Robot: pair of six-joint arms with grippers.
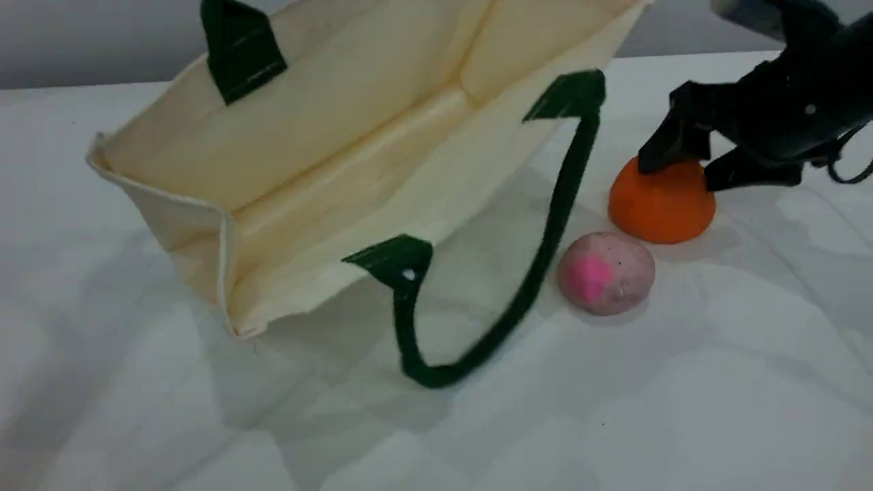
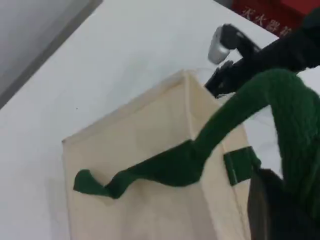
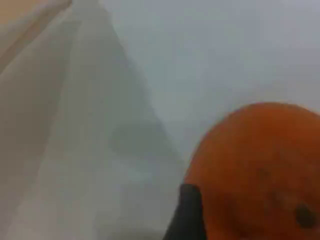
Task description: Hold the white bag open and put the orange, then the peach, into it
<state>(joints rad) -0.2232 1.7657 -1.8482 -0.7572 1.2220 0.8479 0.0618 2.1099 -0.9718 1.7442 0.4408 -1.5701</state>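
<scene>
The white bag [image 1: 341, 136] lies tilted on the table with its mouth facing the camera, held up by its upper green handle [image 1: 239, 48]. That handle's strap [image 2: 210, 145] runs into my left gripper [image 2: 280, 200], which is shut on it and lies outside the scene view. The other handle [image 1: 545, 239] droops onto the table. The orange [image 1: 661, 204] sits on the table right of the bag. My right gripper [image 1: 678, 176] is open over its top, its fingers astride the orange [image 3: 260, 170]. The peach [image 1: 607, 273] rests just in front, untouched.
The drooping green handle loop lies between the bag's mouth and the two fruits. A white cloth [image 1: 682, 409] covers the table. The right arm [image 2: 260, 55] shows beyond the bag [image 2: 150, 150] in the left wrist view, with a red object [image 2: 270, 12] behind it.
</scene>
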